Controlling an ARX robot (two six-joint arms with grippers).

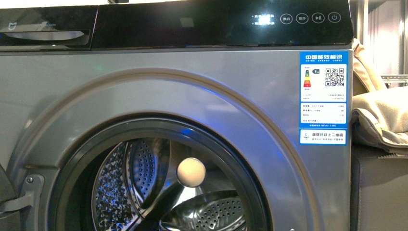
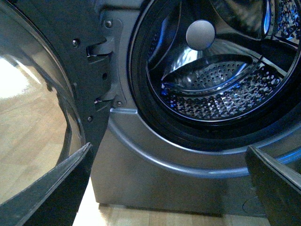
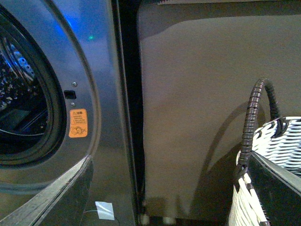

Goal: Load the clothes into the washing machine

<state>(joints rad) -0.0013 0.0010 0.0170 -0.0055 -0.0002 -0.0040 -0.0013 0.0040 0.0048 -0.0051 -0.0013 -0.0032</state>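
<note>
The washing machine is standing open, its drum empty. The left fingers and right fingers are hanging spread, holding nothing. No clothes are showing, so fetching them comes next, probably from the woven basket alongside.

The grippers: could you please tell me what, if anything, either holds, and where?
Nothing is held: the black left gripper and right gripper are both open and empty.
</note>
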